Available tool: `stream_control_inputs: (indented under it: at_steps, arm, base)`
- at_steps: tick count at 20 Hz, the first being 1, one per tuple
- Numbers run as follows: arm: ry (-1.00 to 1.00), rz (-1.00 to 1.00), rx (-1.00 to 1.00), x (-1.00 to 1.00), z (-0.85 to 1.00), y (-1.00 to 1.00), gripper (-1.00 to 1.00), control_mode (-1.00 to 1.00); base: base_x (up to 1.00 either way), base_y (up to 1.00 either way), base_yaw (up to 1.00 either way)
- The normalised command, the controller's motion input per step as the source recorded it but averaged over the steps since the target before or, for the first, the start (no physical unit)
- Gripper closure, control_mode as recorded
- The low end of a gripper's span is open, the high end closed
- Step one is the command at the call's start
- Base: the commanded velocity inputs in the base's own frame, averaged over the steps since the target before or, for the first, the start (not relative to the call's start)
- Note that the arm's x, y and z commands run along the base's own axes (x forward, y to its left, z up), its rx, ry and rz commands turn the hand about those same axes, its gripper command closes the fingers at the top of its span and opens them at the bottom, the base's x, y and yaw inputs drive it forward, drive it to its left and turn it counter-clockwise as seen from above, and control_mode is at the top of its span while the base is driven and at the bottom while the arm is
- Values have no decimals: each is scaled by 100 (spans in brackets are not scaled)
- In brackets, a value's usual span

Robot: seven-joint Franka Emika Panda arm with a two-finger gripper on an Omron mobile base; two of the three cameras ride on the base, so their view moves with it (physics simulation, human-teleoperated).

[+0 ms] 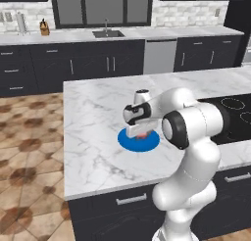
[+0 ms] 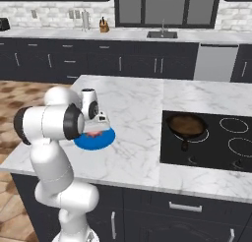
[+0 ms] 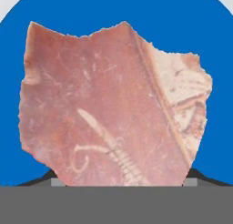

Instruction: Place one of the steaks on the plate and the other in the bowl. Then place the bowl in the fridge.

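A marble island (image 1: 98, 117) with dark drawers stands on a brown tiled floor (image 1: 24, 152). A black cooktop (image 2: 216, 137) is set into it, with a skillet (image 2: 186, 125) on one burner. Along the back wall runs a pale counter (image 1: 73, 36) over dark cabinets (image 1: 49, 63), with a sink (image 1: 108, 33), a grey dishwasher (image 1: 160, 56) and a knife block (image 1: 44, 28). White brick tiles (image 2: 49, 10) flank a dark-framed window (image 1: 100, 7)

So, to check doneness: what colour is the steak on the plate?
Pinkish-red steak, paler at one edge; hand view.

Bare marble counter (image 1: 93, 112) all around the plate (image 1: 128, 142)
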Motion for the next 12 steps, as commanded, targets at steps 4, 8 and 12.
stream_control_inputs:
  at_steps: [4,8,12]
  arm:
    - [7,0,0,7,-54,0,100,-100]
    - [6,1,2,4,-21,0,100,-100]
    - [2,0,0,0,-1,0,-100,-100]
  base:
    - [0,0,0]
    - [0,0,0]
    - [0,0,0]
